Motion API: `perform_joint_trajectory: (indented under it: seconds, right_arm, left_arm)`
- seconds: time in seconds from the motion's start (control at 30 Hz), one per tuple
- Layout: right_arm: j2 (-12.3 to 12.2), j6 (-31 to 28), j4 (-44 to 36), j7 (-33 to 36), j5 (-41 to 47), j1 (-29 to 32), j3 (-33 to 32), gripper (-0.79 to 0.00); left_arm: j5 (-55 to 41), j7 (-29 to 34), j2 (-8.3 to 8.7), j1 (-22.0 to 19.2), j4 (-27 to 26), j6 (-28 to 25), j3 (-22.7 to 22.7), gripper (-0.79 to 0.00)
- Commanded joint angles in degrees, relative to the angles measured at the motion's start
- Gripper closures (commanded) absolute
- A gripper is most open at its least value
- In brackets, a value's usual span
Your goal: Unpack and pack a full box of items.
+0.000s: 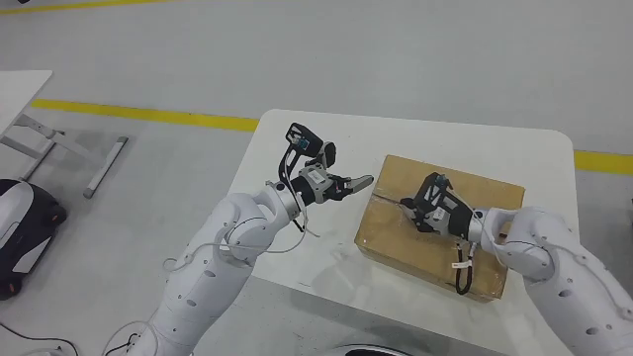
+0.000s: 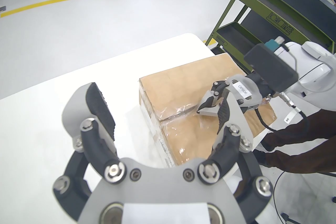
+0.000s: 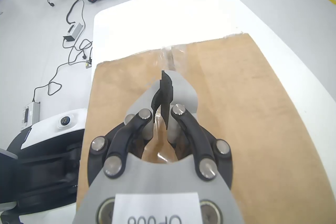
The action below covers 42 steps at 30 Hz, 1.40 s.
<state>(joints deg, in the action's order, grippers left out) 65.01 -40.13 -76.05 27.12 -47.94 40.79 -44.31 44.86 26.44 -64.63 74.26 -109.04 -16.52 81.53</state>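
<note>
The left pincer point(image 1: 361, 184) hung wide open with nothing in it, its two padded fingers point(image 2: 101, 109) spread above the white bench point(image 1: 297, 148) just off the 9 o'clock edge of the cardboard box point(image 1: 391, 235), as seen from the top view. From its own wrist view the same pincer point(image 2: 157, 96) framed the box point(image 2: 168, 83) between its fingers without touching it. The right pincer point(image 1: 407, 205) was closed, its fingers pressed flat together. It reached in from 4 o'clock over the box lid, tips down on the clear tape point(image 2: 174, 114) that ran along the centre seam (whether any tape was pinched between its pads could not be told). In the right wrist view the closed pincer point(image 3: 164, 78) pointed along that seam toward the edge facing the left pincer, where the tape point(image 3: 168, 53) folded over. The box point(image 3: 249, 109) lay flat on the bench point(image 3: 170, 12), flaps shut and taped, in the 3 o'clock half of the benchtop. A green metal cart point(image 2: 262, 15) stood on the floor beyond the bench point(image 2: 39, 109).
</note>
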Motion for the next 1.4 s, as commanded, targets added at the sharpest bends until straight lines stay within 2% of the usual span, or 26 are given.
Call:
perform_joint_trajectory:
  seconds: [0.0, 0.27, 0.47, 0.5, 0.6, 0.7, 0.8, 1.0, 1.13, 1.37]
  right_arm:
    - [0.2, 0.1, 1.4, 0.2, 0.5, -0.3, 0.0, 0.0]
    - [-0.2, -0.2, 1.5, -0.2, 1.7, 0.3, -2.7, 0.0]
    - [-1.9, -0.7, -1.3, -0.9, 2.7, 3.2, -8.3, 0.0]
    - [-2.2, -0.9, -2.1, -0.6, 2.8, 3.8, -9.3, -0.037]
    - [-3.3, -1.1, -4.3, -0.1, 2.8, 6.1, -12.7, -0.058]
    - [-4.2, -1.3, -6.7, -0.2, 4.2, 8.7, -16.2, -0.006]
    - [-5.0, -2.8, -9.6, 0.7, 6.2, 11.1, -18.5, 0.0]
    - [-5.7, -4.5, -15.4, 4.8, 3.6, 15.0, -18.1, 0.0]
    - [-5.8, -3.6, -15.0, 7.1, 0.9, 15.9, -16.8, 0.0]
    - [-5.5, -2.9, -12.1, 6.1, 2.3, 15.2, -16.2, 0.0]
  left_arm:
    - [0.0, 0.0, 0.0, 0.0, 0.0, 0.0, 0.0, -0.785]
    - [0.0, 0.0, 0.0, 0.0, 0.0, 0.0, 0.0, -0.785]
    - [0.0, 0.0, 0.0, 0.0, 0.0, 0.0, 0.0, -0.785]
    - [0.0, 0.0, 0.0, 0.0, 0.0, 0.0, 0.0, -0.785]
    - [0.0, 0.0, 0.0, 0.0, 0.0, 0.0, 0.0, -0.785]
    - [0.0, 0.0, 0.0, 0.0, 0.0, 0.0, 0.0, -0.785]
    - [0.0, 0.0, 0.0, 0.0, 0.0, 0.0, 0.0, -0.785]
    - [0.0, 0.0, 0.0, 0.0, 0.0, 0.0, 0.0, -0.785]
    - [0.0, 0.0, 0.0, 0.0, 0.0, 0.0, 0.0, -0.785]
    - [0.0, 0.0, 0.0, 0.0, 0.0, 0.0, 0.0, -0.785]
